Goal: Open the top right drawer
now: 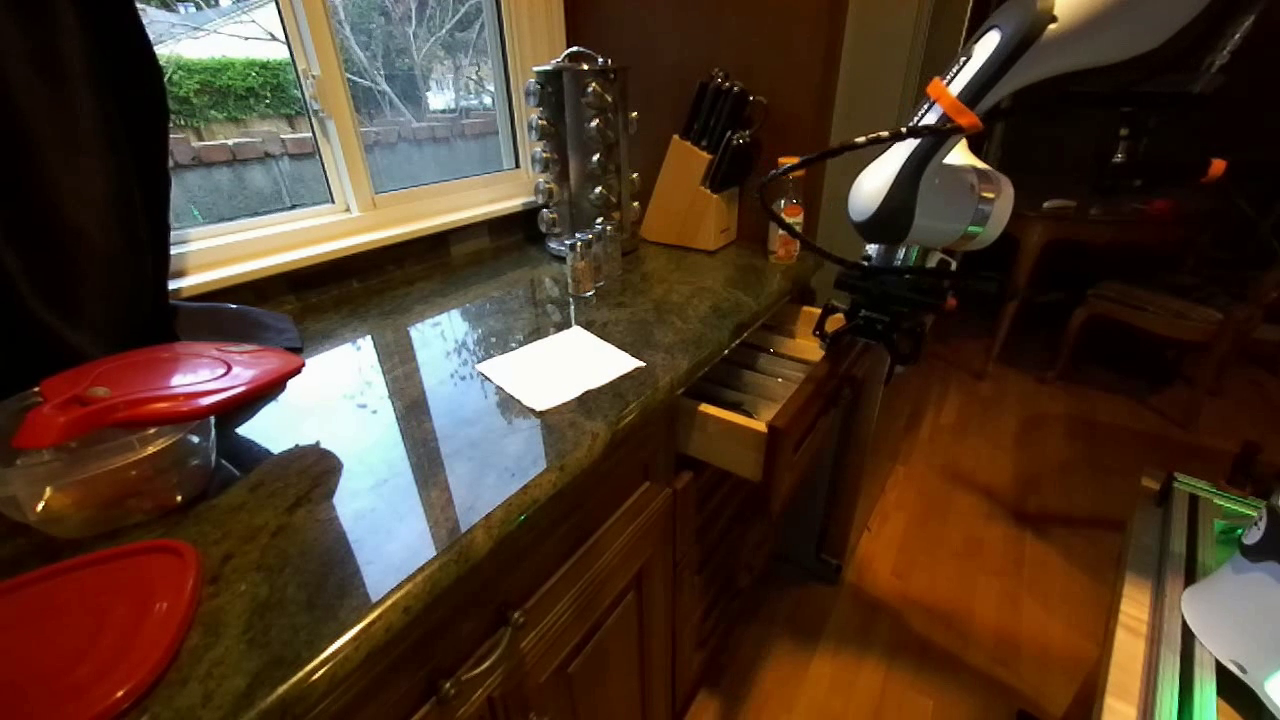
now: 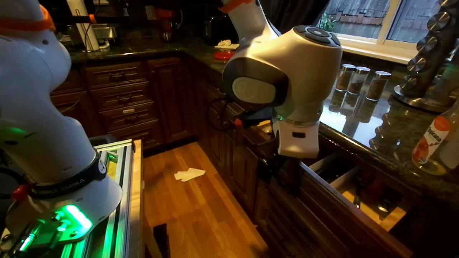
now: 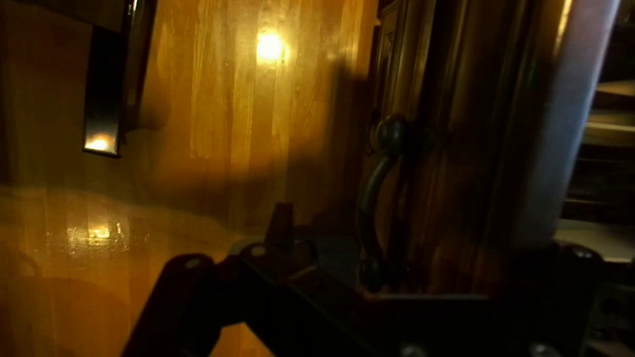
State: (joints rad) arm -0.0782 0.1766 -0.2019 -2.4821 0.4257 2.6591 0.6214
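Observation:
The top right drawer stands pulled out from under the counter, with its pale wood side (image 1: 725, 437) and compartments showing. Its dark brown front (image 2: 344, 211) and some utensils inside show in an exterior view. In the wrist view the drawer front (image 3: 461, 188) runs up the right, with a curved dark handle (image 3: 369, 198) on its outer face. My gripper (image 1: 868, 335) is over the top of the drawer front, pointing down; it also shows in an exterior view (image 2: 279, 175). In the wrist view its fingers (image 3: 426, 248) are spread, one on each side of the front. Contact is too dark to tell.
The stone counter (image 1: 420, 560) edge runs close above the drawer. On it stand a knife block (image 1: 690, 195), a spice rack (image 1: 585, 150), spice jars (image 2: 358, 80), a juice bottle (image 2: 432, 143) and a white sheet (image 1: 560, 368). Cabinet doors (image 1: 610, 610) are alongside.

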